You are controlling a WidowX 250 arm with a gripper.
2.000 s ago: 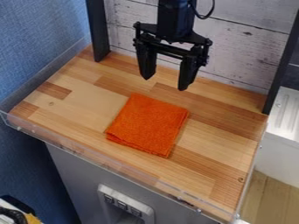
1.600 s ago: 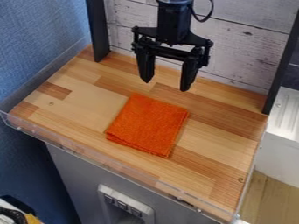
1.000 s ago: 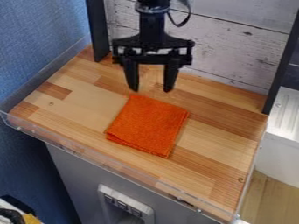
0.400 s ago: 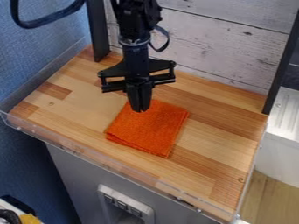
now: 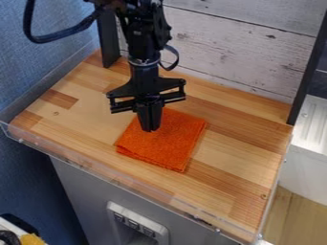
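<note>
The black gripper (image 5: 150, 129) hangs over the upper left part of a folded orange cloth (image 5: 167, 144), with its two fingers together and pointing down. No part of the cloth is seen raised between them; whether the tips touch its surface cannot be told. The cloth lies flat, roughly square and turned at an angle, on the wooden work surface (image 5: 236, 139). Part of its upper left edge is hidden behind the fingers.
A low clear rim (image 5: 115, 179) runs along the front edge of the surface. Dark posts stand at the back left (image 5: 107, 38) and right (image 5: 310, 72), with a whitewashed plank wall (image 5: 249, 43) between them. A blue wall is at the left.
From high at the back, the gripper has moved left, down and toward the front, over the cloth. Its fingers, apart earlier, have shut. The cloth lies as before.
</note>
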